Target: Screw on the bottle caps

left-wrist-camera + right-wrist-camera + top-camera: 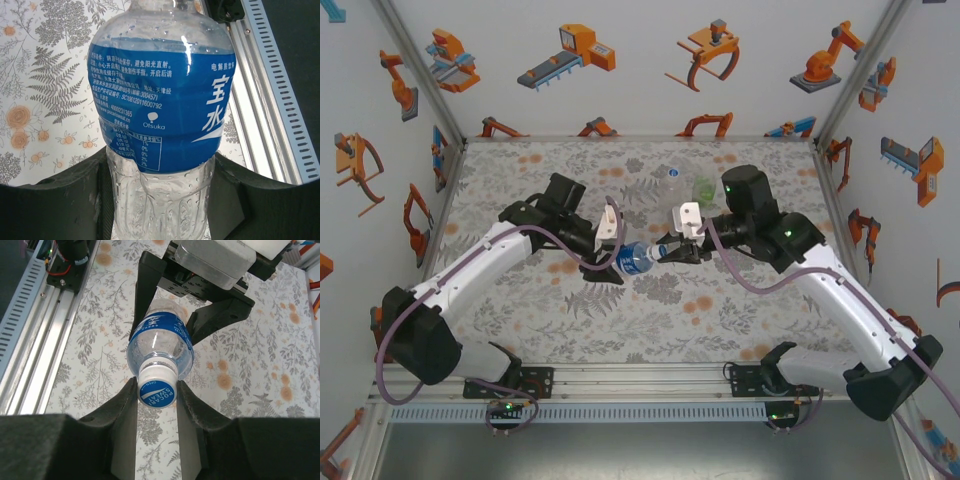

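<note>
The clear bottle with the blue label (636, 257) is tilted, cap end up, above the middle of the table, held between both arms. My left gripper (160, 170) is shut on its lower body (160, 100), one black finger on each side. In the right wrist view the bottle's neck points at the camera, and a white bottle cap (157, 388) with a blue top sits on it. My right gripper (156, 385) is shut on that cap, with both pads against its sides. From above, the right gripper (665, 250) meets the bottle's mouth from the right and the left gripper (610, 262) holds it from the left.
A plain colourless bottle (670, 180) and a green-tinted bottle (704, 187) stand upright at the back of the floral table (570, 320), just beyond the right arm's wrist. An aluminium rail (640, 382) runs along the near edge.
</note>
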You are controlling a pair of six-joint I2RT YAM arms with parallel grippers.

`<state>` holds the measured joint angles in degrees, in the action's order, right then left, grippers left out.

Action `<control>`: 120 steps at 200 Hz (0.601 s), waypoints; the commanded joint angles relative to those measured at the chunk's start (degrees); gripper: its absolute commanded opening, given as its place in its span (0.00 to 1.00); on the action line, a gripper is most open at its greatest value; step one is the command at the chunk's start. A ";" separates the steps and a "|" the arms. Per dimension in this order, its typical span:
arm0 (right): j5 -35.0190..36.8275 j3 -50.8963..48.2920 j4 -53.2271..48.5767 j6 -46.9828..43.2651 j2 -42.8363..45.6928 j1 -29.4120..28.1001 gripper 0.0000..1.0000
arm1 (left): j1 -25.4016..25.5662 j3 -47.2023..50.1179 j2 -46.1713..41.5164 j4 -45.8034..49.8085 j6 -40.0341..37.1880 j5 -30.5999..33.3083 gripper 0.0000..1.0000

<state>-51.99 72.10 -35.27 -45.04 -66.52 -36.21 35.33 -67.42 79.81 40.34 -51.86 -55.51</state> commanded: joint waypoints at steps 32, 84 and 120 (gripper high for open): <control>3.95 -6.58 11.71 18.26 2.10 -0.54 0.01 | 0.24 -1.84 -0.34 0.09 -1.05 -1.05 0.00; 20.70 -10.52 22.34 64.31 0.16 -0.62 0.00 | -0.28 0.55 -2.26 -6.70 3.92 5.81 0.00; 25.92 -11.19 22.73 94.59 -3.33 -0.59 0.00 | -0.70 3.37 -4.64 -12.76 6.79 8.92 0.00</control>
<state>-32.25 62.19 -15.49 20.82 -66.57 -36.23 33.95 -65.14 78.39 35.57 -48.01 -44.36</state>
